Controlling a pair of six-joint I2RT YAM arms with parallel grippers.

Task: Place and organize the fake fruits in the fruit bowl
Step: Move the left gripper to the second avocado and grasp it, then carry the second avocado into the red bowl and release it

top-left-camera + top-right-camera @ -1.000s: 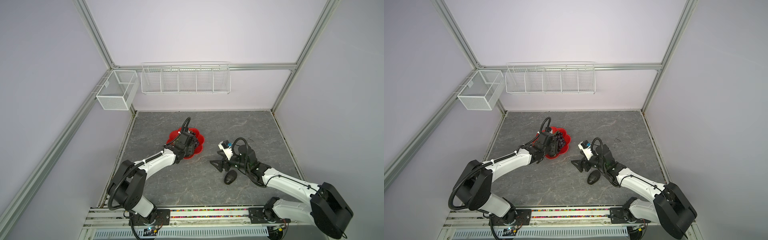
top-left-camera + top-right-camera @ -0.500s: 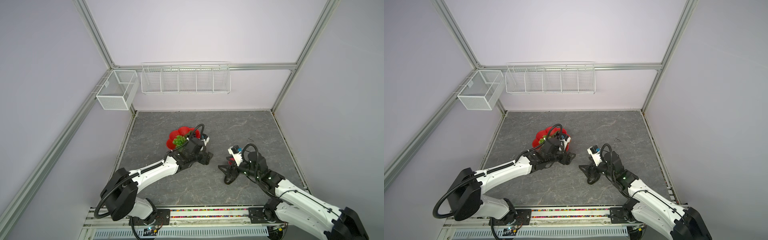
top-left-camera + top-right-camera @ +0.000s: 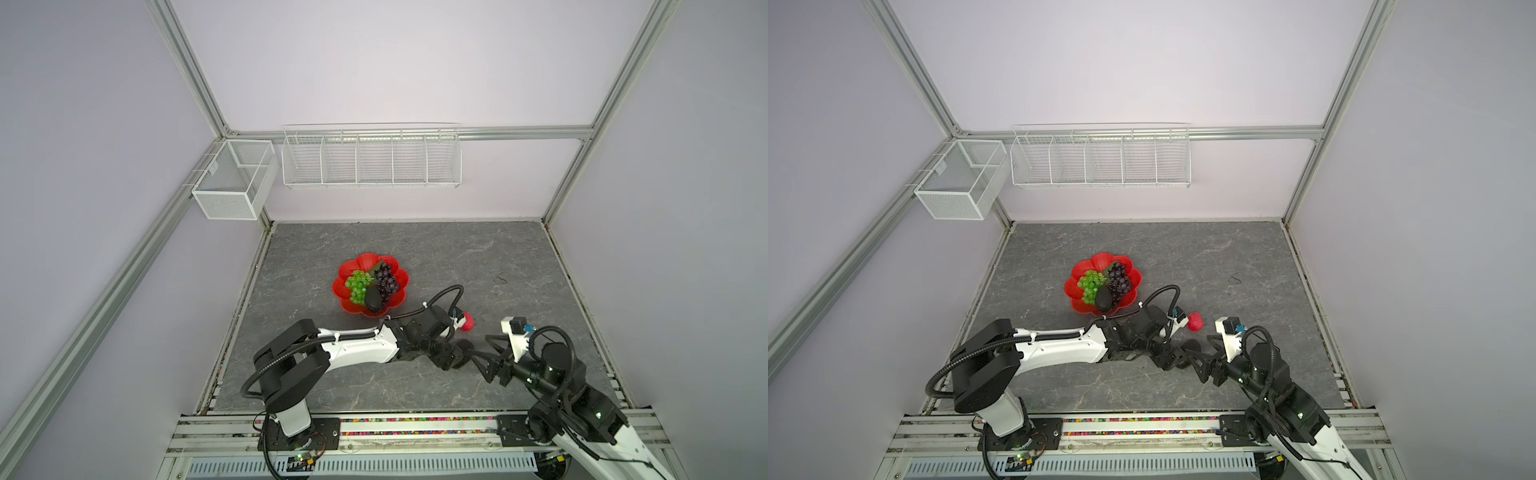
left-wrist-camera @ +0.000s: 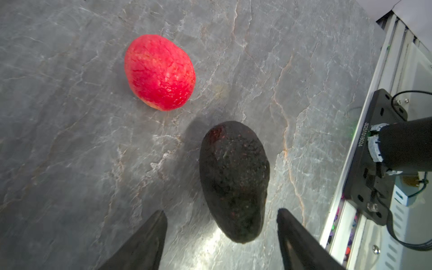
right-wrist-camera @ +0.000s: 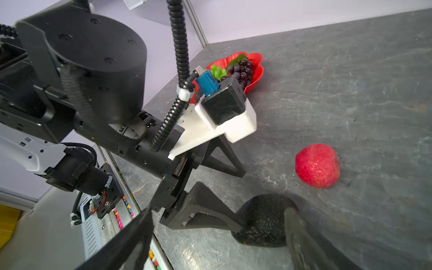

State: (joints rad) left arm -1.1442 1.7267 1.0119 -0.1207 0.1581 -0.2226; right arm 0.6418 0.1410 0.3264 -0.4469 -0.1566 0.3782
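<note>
Right wrist: avocado (image 5: 264, 219) (behind left pincer (image 5: 242, 202))

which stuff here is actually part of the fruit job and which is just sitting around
Part of the job:
- fruit bowl, already holding green grapes, purple grapes and one avocado
- second avocado and red fruit, both loose on the table

Just there:
- white mesh box
- long wire rack
</note>
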